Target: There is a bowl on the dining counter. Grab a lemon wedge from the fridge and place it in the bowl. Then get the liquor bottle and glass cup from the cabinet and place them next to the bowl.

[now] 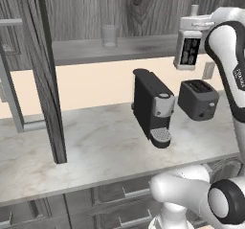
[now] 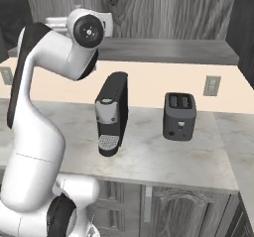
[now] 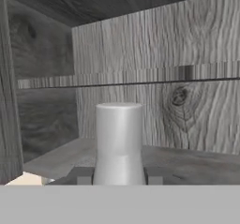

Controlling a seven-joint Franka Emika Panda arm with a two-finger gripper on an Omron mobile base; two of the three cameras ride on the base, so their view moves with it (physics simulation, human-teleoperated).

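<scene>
Black-labelled liquor bottle (image 1: pixel 190 50) clamped in hand (image 3: pixel 119 175) (neck between fingers (image 3: pixel 80 175)), glass cup (image 1: pixel 109 35) well left on cabinet (image 1: pixel 134 48) shelf

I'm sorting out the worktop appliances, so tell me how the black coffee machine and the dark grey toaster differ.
The tall, narrow black coffee machine stands clearly higher than the low, boxy dark grey toaster. The coffee machine has a silver front panel and a round drip tray at its foot; the toaster has two slots on top and small front controls. In the right base view the coffee machine sits left of the toaster. Both stand upright, apart, on the pale marbled worktop.
</scene>
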